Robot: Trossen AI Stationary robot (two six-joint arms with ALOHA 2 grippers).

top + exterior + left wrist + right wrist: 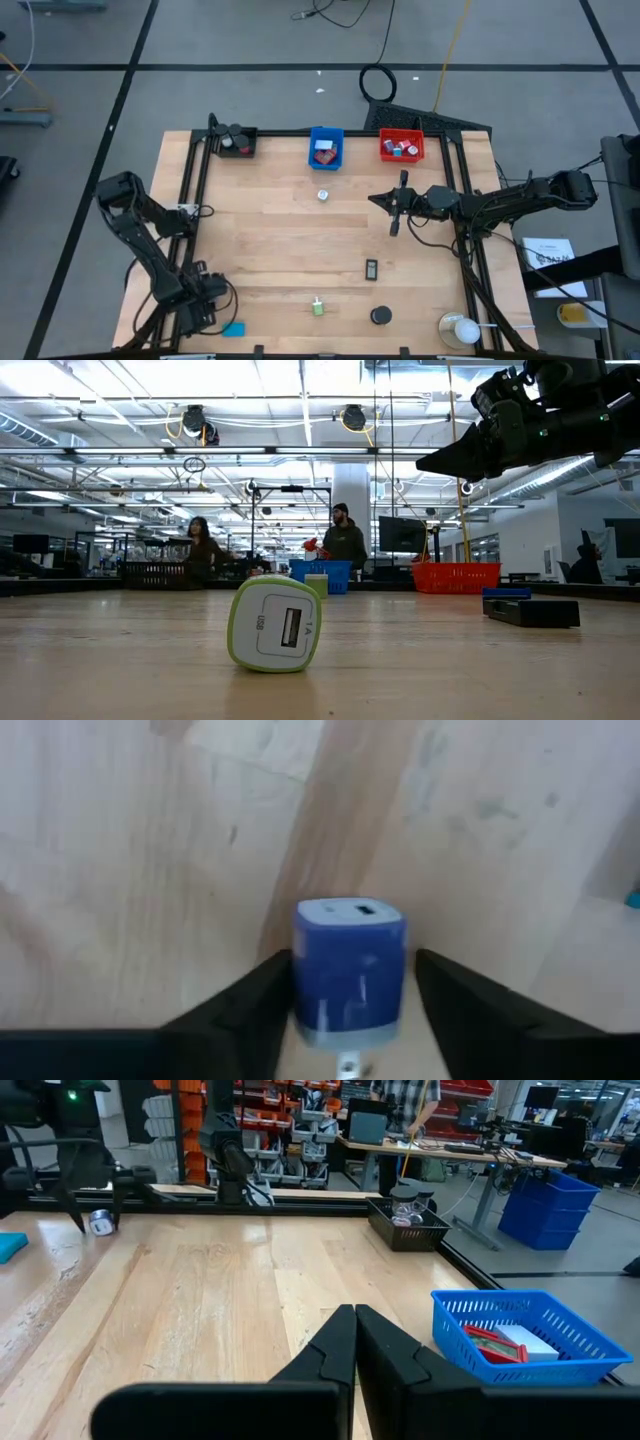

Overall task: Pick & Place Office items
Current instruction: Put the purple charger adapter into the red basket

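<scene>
A blue plug-in charger (350,970) lies on the wooden table between the fingers of my left gripper (350,1005), which points down at the table's near left (205,298). The gripper is open: a gap shows beside one finger, and the other finger stands close against the charger's side. The arm hides the charger in the high view. My right gripper (388,203) hovers shut and level over the table's right middle, holding nothing. Loose items lie on the table: a green-and-white charger (318,308), a black disc (380,316), a small black block (371,268) and a white roll (323,195).
Along the far edge stand a black bin (232,140), a blue bin (326,148) and a red bin (402,146), the last two with items inside. A cyan piece (233,328) lies beside the left arm. A roundish white object in a clear holder (462,328) sits at the near right corner.
</scene>
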